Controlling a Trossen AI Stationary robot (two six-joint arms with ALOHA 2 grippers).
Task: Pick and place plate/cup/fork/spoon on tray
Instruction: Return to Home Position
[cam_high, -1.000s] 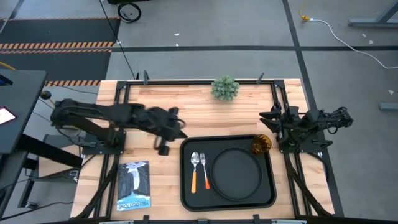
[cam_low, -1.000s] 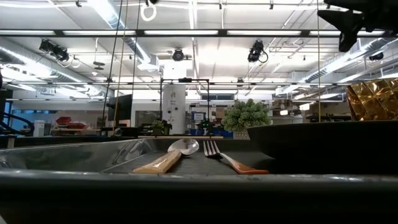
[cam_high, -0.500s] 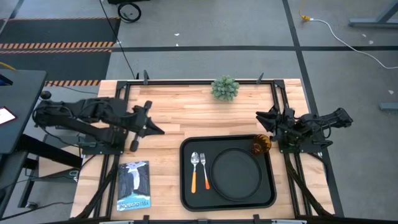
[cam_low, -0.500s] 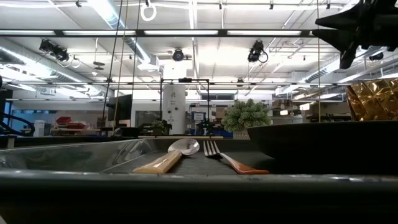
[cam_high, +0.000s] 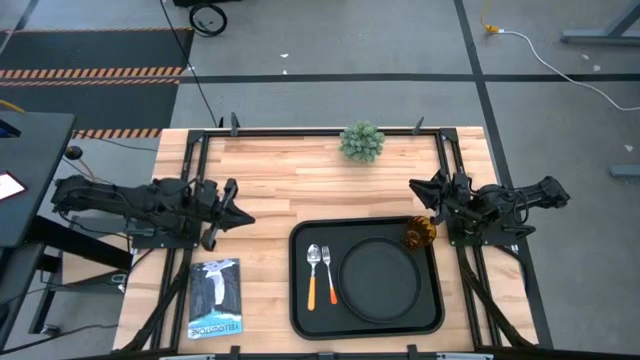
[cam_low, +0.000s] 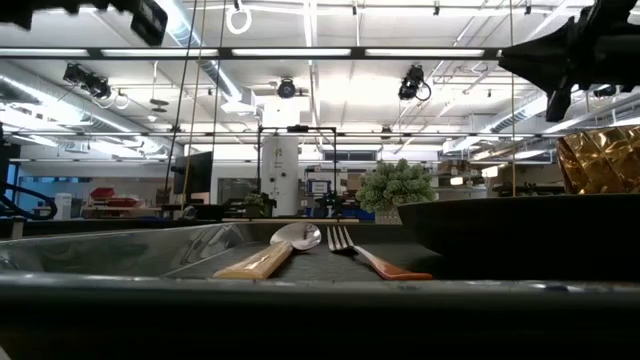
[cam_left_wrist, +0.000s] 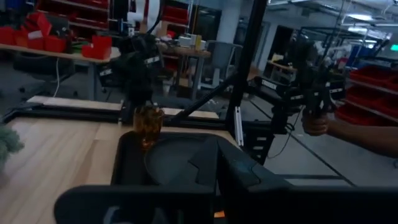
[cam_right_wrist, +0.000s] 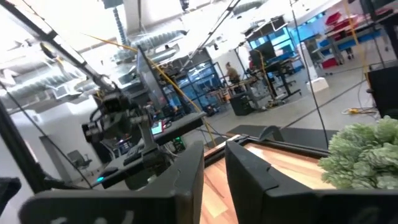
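Observation:
The black tray (cam_high: 300, 300) lies at the table's near middle. On it lie the round black plate (cam_high: 380, 280), the spoon (cam_high: 312, 270) and the fork (cam_high: 328, 272) side by side left of the plate. The amber cup (cam_high: 419, 233) stands in the tray's far right corner. My left gripper (cam_high: 245, 212) is shut and empty, over the table left of the tray. My right gripper (cam_high: 418, 190) hangs empty just beyond the cup, its fingers a narrow gap apart (cam_right_wrist: 214, 180).
A small potted plant (cam_high: 361, 141) stands at the table's far edge. A booklet (cam_high: 215, 298) lies near the front left. Bare wood lies between the tray and the plant. A person's hand (cam_left_wrist: 316, 124) shows beyond the table's right side.
My left gripper has drawn back from beside the tray toward the table's left edge, empty. The things on the tray have stayed where they were.

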